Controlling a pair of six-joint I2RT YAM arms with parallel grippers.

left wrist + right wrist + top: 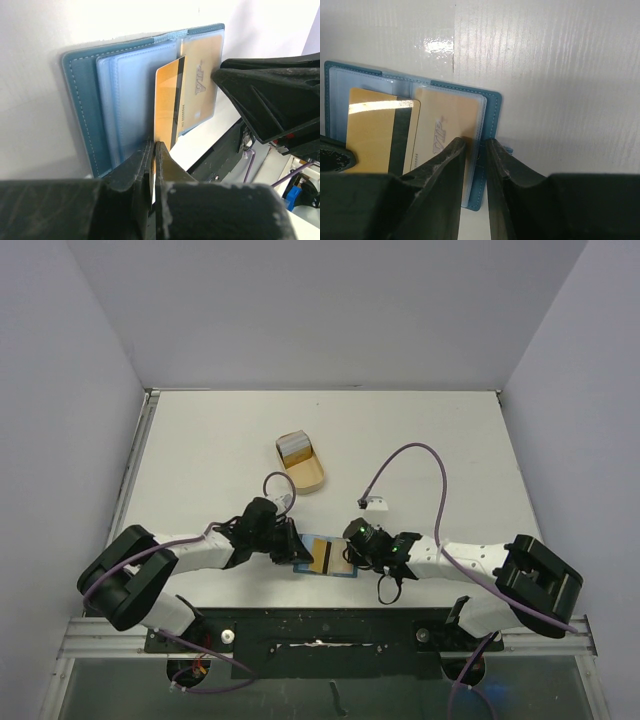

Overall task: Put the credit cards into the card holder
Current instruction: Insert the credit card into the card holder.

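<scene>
The teal-blue card holder lies open at the table's near edge, between the two grippers. My left gripper is shut on a tan-orange card with a black stripe, its far end lying over the holder's light blue inner pockets. A second tan card sits in the right clear pocket. My right gripper is closed narrowly on the holder's right edge, by the snap tab. The held card and the pocketed card both show in the right wrist view. More cards stand in the tan tray.
The tan oblong tray sits mid-table, behind the holder. The small white piece on a purple cable just behind my right gripper is its own wrist camera mount. The table's near edge and the arm rail run right below the holder.
</scene>
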